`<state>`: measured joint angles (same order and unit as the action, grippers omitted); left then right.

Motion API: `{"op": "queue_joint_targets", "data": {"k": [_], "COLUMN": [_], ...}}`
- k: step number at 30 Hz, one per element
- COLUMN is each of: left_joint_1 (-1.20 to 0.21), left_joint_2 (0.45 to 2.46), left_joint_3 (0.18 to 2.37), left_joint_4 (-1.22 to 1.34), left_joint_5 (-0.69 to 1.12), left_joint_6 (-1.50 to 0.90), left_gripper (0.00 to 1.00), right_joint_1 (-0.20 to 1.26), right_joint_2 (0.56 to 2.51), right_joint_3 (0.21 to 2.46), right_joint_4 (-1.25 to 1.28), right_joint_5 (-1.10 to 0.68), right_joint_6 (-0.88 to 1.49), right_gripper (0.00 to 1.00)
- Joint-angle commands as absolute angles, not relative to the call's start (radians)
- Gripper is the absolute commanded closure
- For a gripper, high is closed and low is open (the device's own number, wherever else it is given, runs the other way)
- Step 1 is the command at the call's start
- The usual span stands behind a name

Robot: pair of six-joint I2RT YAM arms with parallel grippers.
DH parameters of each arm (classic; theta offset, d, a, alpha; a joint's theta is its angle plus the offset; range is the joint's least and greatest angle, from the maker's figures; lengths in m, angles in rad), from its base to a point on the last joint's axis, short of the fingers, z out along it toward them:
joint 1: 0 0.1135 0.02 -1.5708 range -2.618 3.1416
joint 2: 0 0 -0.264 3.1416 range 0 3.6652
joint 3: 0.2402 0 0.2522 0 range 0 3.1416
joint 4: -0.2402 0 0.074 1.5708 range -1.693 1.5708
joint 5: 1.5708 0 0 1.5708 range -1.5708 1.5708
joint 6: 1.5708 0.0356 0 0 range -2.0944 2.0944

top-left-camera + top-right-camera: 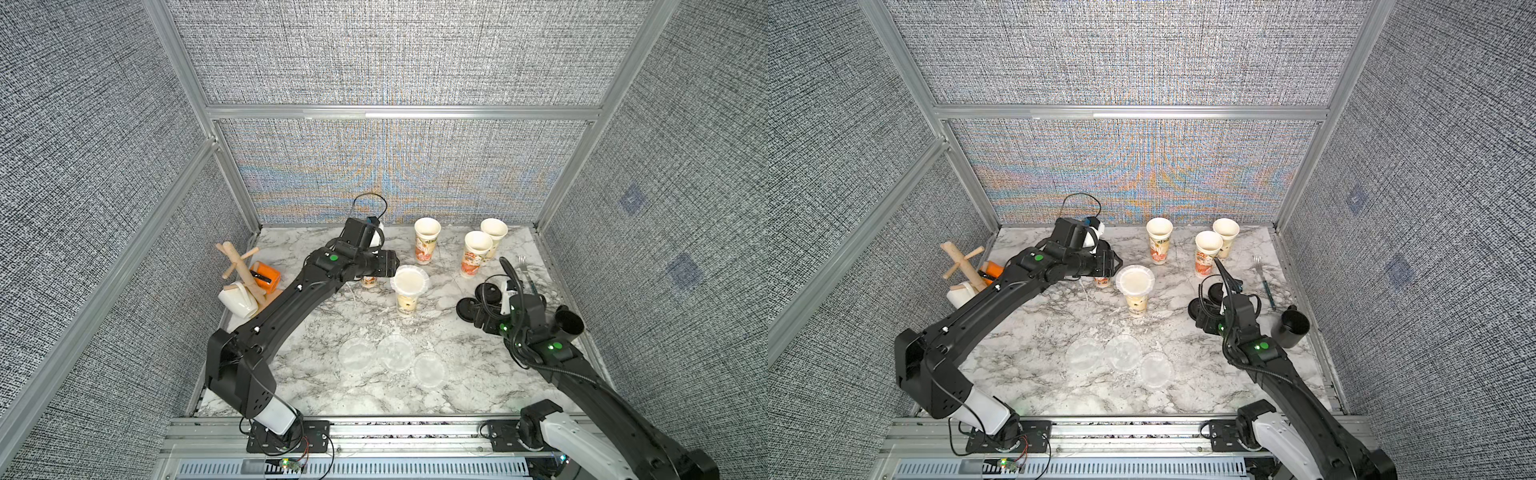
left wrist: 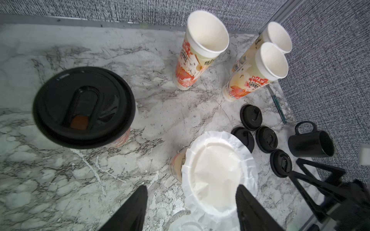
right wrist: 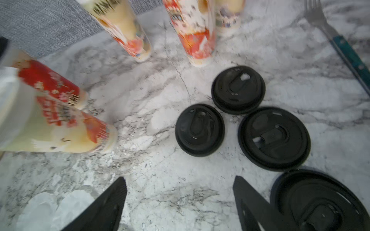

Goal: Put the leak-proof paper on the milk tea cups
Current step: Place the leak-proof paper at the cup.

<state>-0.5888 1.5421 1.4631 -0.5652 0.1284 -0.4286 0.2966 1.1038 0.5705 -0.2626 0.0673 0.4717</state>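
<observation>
Cup (image 1: 369,281) hides mostly beneath left arm (image 1: 291,305).

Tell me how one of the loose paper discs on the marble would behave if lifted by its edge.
Likely floppy: the disc already on a cup dips inward and crinkles over the rim. Probably very light, since the loose discs look thin and translucent. Lying flat on the table, their edges may be hard to get under.
</observation>
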Motion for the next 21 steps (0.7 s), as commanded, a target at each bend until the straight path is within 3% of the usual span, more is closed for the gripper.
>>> {"op": "queue_joint_targets", "data": {"k": [1,5,13,21], "left_joint_1": [-0.588,-0.588,-0.584,-0.581], "left_joint_2": [1.494,1.426,1.337,1.325], "left_joint_3": [1.435,1.345,1.225,1.213], "left_joint_4": [-0.586,-0.587,-0.577,-0.590], "left_joint_5": [0.043,0.010,0.008,0.019], "left_joint_6": [-0.418,-0.419,-0.400,-0.388], "left_gripper": [0.27,0.26,0.25,0.25], "right_joint_1": [0.286,0.292,0.301,0.308], "right_joint_2": [1.246,1.449,1.690,1.786], "right_joint_3": [0.649,0.767,0.939,0.971], "right_joint_4": [-0.326,-0.354,-0.413,-0.416], "right_joint_5": [0.029,0.041,0.124,0.160], "right_joint_6": [0.488,0.480,0.505,0.516], "right_gripper": [0.10,0.02,0.03,0.05]}}
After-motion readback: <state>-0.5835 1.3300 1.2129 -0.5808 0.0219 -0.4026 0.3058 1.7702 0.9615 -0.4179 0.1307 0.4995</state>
